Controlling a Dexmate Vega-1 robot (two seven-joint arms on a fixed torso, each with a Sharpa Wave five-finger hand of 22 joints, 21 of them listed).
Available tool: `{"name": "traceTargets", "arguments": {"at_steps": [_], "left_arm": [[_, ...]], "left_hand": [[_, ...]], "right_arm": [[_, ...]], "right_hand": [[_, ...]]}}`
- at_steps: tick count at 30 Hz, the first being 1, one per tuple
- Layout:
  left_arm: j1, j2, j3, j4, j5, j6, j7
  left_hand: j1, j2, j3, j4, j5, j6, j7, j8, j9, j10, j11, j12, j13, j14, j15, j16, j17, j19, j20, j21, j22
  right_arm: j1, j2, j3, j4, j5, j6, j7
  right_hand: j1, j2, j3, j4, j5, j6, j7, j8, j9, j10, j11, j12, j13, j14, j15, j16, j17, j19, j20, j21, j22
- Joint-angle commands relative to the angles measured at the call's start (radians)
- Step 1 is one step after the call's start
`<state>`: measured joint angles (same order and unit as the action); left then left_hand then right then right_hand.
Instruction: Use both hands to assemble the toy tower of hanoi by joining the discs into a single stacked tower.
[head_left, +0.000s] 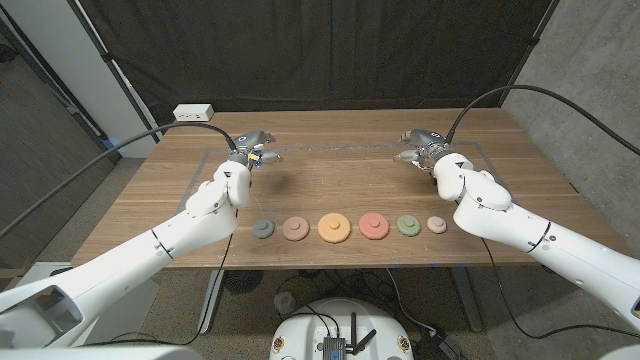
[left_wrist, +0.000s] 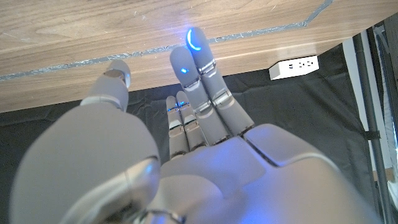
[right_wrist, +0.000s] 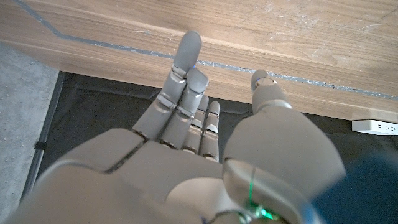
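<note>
Six round toy discs lie in a row near the front edge of the wooden table (head_left: 330, 180): grey (head_left: 262, 228), dusty pink (head_left: 295, 228), large orange (head_left: 334, 228), coral red (head_left: 373, 226), green (head_left: 407, 225) and small pale pink (head_left: 436, 224). Well behind them, the left hand (head_left: 250, 148) and right hand (head_left: 420, 146) hold nothing, fingers extended and loosely apart.
</note>
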<state>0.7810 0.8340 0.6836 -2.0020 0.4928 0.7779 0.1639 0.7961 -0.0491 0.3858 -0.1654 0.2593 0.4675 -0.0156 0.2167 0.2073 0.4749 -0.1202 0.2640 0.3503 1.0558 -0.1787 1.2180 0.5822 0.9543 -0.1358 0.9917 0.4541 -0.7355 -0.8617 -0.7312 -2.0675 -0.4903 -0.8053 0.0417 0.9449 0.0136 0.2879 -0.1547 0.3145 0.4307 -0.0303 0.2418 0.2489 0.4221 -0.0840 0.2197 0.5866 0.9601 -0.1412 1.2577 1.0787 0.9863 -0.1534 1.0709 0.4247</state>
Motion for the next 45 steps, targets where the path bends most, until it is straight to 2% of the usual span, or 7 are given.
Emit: {"name": "traceTargets", "arguments": {"at_steps": [1,17,27,32,33,36,45], "left_arm": [[0.018,0.009,-0.014,0.001,-0.013,-0.014,0.022],[0.04,0.015,-0.028,-0.003,-0.029,-0.038,0.04],[0.057,0.02,-0.047,0.0,-0.048,-0.06,0.056],[0.067,0.023,-0.057,0.002,-0.058,-0.07,0.065],[0.069,0.024,-0.06,0.002,-0.061,-0.073,0.069],[0.077,0.026,-0.068,0.002,-0.068,-0.08,0.077],[0.089,0.031,-0.082,0.002,-0.082,-0.091,0.09]], "left_hand": [[0.011,0.002,-0.004,0.001,0.008,0.015,-0.002,0.003,0.002,0.017,0.002,0.004,0.003,0.013,-0.04,0.011,-0.001,0.003,-0.069,0.012,-0.001],[0.017,0.007,-0.01,0.001,0.01,0.018,-0.002,0.0,0.002,0.022,0.002,0.001,0.01,0.015,-0.04,0.022,-0.007,0.0,-0.068,0.022,-0.007],[0.02,0.008,-0.014,0.001,0.012,0.021,-0.001,-0.002,0.002,0.024,0.002,-0.001,0.013,0.014,-0.04,0.028,-0.011,-0.005,-0.068,0.029,-0.008],[0.021,0.01,-0.016,0.002,0.013,0.022,0.0,-0.002,0.003,0.024,0.004,-0.003,0.015,0.01,-0.04,0.029,-0.014,-0.008,-0.067,0.032,-0.011],[0.021,0.01,-0.016,0.002,0.013,0.022,0.0,-0.003,0.003,0.024,0.005,-0.003,0.016,0.01,-0.04,0.029,-0.015,-0.008,-0.067,0.033,-0.011],[0.021,0.011,-0.018,0.002,0.013,0.022,-0.001,-0.003,0.003,0.027,0.005,-0.003,0.017,0.011,-0.04,0.031,-0.015,-0.009,-0.068,0.034,-0.013],[0.023,0.015,-0.02,0.003,0.014,0.029,-0.002,-0.002,0.003,0.033,0.0,-0.003,0.02,0.008,-0.041,0.034,-0.02,-0.008,-0.067,0.041,-0.017]], "right_arm": [[0.016,-0.007,-0.023,-0.017,0.001,-0.022,0.028],[-0.068,-0.07,0.004,-0.115,0.015,-0.065,0.001],[-0.124,-0.114,0.021,-0.197,0.011,-0.097,-0.019],[-0.135,-0.13,0.021,-0.228,0.007,-0.108,-0.013],[-0.14,-0.132,0.023,-0.233,0.008,-0.109,-0.015],[-0.163,-0.138,0.039,-0.245,0.018,-0.095,-0.037],[-0.201,-0.168,0.048,-0.299,0.014,-0.119,-0.04]], "right_hand": [[-0.003,-0.003,0.002,0.0,0.008,-0.016,0.003,-0.002,0.006,-0.005,0.008,0.0,0.005,-0.004,-0.079,-0.008,0.006,-0.001,-0.059,0.008,-0.005],[-0.004,-0.003,0.001,-0.001,0.014,-0.015,0.003,-0.003,0.008,0.002,0.004,0.0,0.014,-0.011,-0.079,-0.02,0.007,-0.015,-0.059,0.021,-0.017],[-0.005,-0.002,-0.002,-0.002,0.019,-0.006,-0.018,-0.002,0.009,0.019,-0.015,-0.003,0.015,-0.003,-0.08,-0.024,0.006,-0.019,-0.059,0.044,-0.03],[-0.005,-0.003,-0.002,-0.002,0.02,-0.013,-0.007,-0.006,0.009,0.011,-0.011,-0.009,0.013,-0.008,-0.079,-0.028,0.008,-0.024,-0.058,0.047,-0.035],[-0.006,-0.003,-0.003,-0.001,0.021,-0.008,-0.002,-0.005,0.008,0.011,0.002,-0.01,0.012,-0.013,-0.08,-0.036,0.001,-0.027,-0.058,0.048,-0.039],[-0.009,-0.003,-0.006,0.0,0.021,-0.003,0.01,-0.005,0.007,0.003,0.014,-0.016,0.008,-0.002,-0.08,-0.031,0.002,-0.027,-0.058,0.054,-0.045],[-0.006,-0.007,-0.006,-0.003,0.023,-0.025,0.008,-0.016,0.005,-0.012,0.016,-0.023,0.002,-0.008,-0.079,-0.039,0.003,-0.036,-0.058,0.066,-0.053]]}}
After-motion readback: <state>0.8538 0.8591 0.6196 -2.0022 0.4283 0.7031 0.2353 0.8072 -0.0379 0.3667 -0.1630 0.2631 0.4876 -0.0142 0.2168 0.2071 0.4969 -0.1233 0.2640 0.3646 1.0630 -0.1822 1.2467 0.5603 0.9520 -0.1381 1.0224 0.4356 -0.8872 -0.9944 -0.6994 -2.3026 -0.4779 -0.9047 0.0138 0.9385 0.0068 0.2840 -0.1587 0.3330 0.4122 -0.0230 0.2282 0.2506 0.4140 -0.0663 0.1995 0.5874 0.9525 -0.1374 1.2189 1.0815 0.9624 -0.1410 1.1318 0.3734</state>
